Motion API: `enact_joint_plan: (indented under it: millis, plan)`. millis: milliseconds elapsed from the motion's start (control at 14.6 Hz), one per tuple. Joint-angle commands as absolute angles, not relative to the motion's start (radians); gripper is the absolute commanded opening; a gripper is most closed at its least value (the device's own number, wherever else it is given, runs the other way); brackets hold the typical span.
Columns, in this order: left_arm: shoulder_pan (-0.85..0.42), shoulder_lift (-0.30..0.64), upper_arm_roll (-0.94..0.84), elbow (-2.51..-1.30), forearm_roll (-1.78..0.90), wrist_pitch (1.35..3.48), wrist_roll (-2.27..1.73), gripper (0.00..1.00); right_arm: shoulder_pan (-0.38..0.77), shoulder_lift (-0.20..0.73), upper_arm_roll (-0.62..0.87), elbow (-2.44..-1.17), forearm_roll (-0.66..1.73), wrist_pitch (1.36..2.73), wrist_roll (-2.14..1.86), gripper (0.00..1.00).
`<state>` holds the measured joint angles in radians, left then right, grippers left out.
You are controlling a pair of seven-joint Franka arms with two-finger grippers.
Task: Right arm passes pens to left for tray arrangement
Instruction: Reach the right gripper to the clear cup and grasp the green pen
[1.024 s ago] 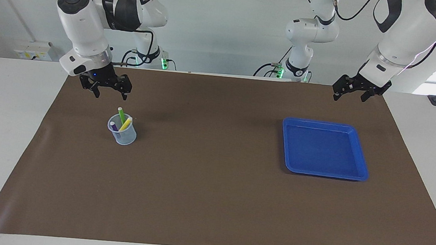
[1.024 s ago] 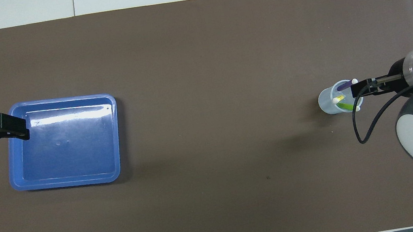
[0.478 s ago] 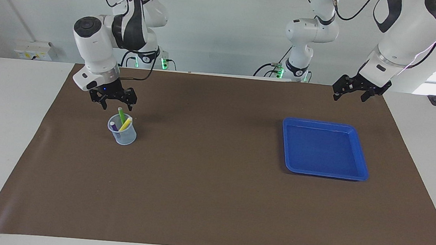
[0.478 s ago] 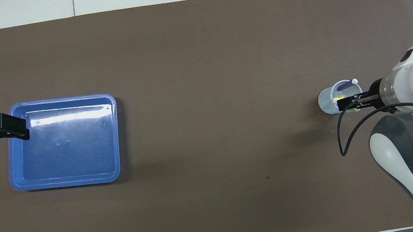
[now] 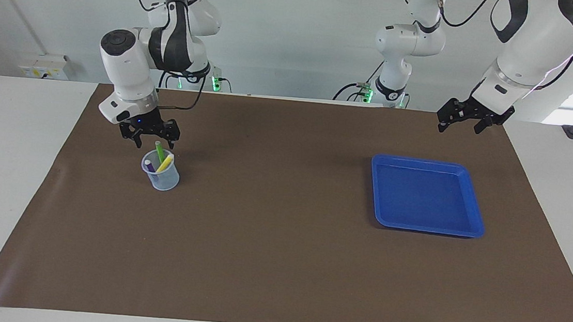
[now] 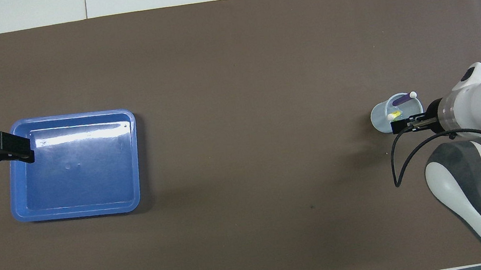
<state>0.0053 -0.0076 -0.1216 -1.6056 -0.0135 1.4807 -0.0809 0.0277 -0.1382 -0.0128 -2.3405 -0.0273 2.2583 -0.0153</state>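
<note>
A robotics lab: several white arms [image 5: 406,42] mounted along a mat-covered table [image 5: 277,264], cables trailing.

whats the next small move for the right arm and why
Probably lower the right gripper slightly and close on the green pen: its open fingers straddle that pen's top, all three pens stand in the cup, and the tray is bare.

Since a second ago, the right gripper [image 5: 154,143] drops from well above the translucent cup [image 5: 160,177] to just over the top of the green pen [image 5: 159,151], which stands tallest in that cup. Its open fingers now straddle the pen's pale tip. The right arm [image 5: 128,72] folds in, its wrist coming lower and closer over the cup, covering more of the cup's rim in the overhead view.
</note>
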Motion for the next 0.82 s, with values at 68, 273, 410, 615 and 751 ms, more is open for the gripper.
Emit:
enact_joint_plan:
  millis: [68, 273, 410, 615, 751]
  plan:
    - [0.002, -0.025, -0.117, -1.62, 0.002, 1.486, -0.08, 1.0, 0.014, -0.166, -0.008, -2.37, -0.017, 2.266, -0.048, 0.55]
    - [0.002, -0.025, -0.117, -1.62, 0.002, 1.488, -0.08, 1.0, 0.014, -0.166, -0.009, -2.37, -0.017, 2.258, -0.048, 0.04]
    - [0.0, -0.025, -0.117, -1.62, 0.003, 1.488, -0.08, 1.0, 0.014, -0.166, -0.008, -2.367, -0.017, 2.25, -0.048, 0.0]
    - [0.002, -0.025, -0.117, -1.62, 0.002, 1.488, -0.08, 1.0, 0.014, -0.166, -0.008, -2.352, -0.017, 2.252, -0.046, 0.0]
    - [0.002, -0.025, -0.117, -1.62, 0.003, 1.486, -0.08, 1.0, 0.014, -0.172, -0.008, -2.323, -0.017, 2.231, -0.046, 0.0]
